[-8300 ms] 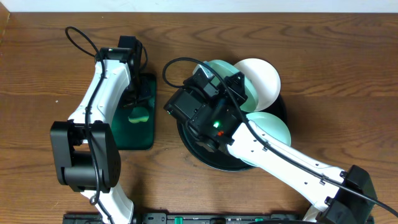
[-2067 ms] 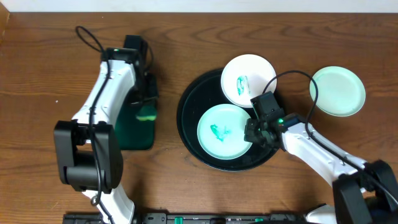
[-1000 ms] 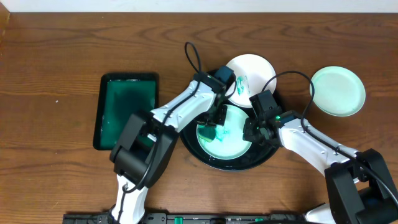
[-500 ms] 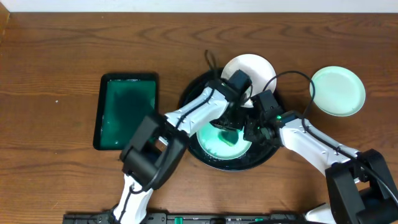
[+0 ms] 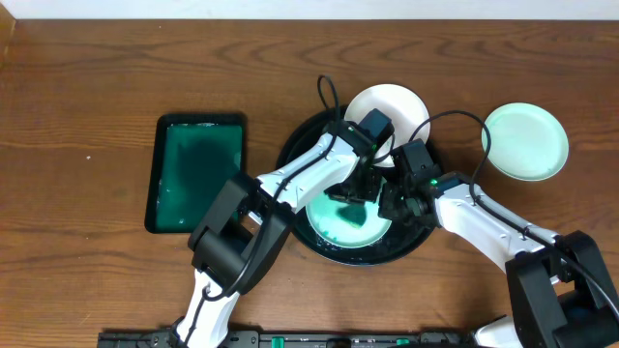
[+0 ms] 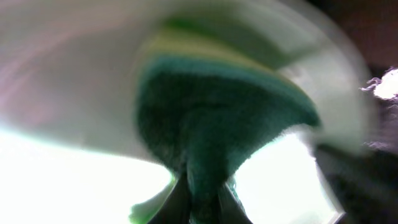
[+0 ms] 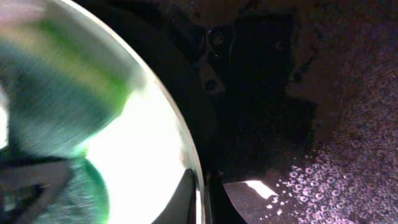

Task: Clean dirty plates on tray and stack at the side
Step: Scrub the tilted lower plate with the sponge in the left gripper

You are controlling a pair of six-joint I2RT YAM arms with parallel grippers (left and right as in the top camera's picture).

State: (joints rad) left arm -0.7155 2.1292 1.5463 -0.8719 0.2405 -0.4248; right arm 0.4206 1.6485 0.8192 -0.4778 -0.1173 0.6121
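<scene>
Mint plate (image 5: pixel 338 227) sits centre of the black tray (image 5: pixel 334 255), and both pincers are on it.

Overhead:
- The left arm runs diagonally from the near-left, elbow over the tray rim, wrist bent down.
- The left pincer (image 5: pixel 360 188) is straight above the plate's middle.
- The right arm comes in low from the near-right, pointing left.
- The right pincer (image 5: pixel 392 205) is at the plate's right rim.
- The white plate (image 5: pixel 401 111) overlaps the tray's far rim, just beyond the left wrist, so the left arm is nearer to it.
- A second mint plate (image 5: pixel 525 142) is out on the counter (image 5: pixel 97 97) to the right, well apart from the tray.
- A green tray (image 5: pixel 198 174) is on the left.

Left wrist: blurred. The fingers are clamped on a green sponge (image 6: pixel 211 118) with a yellow back, pressed onto pale plate surface.

Right wrist: the plate rim runs straight into the closed jaws at bottom centre. My read is that it's pinching the rim to steady the plate, with black tray alongside.

Next call: finish this wipe, then the right arm carries the plate right to stack it.
</scene>
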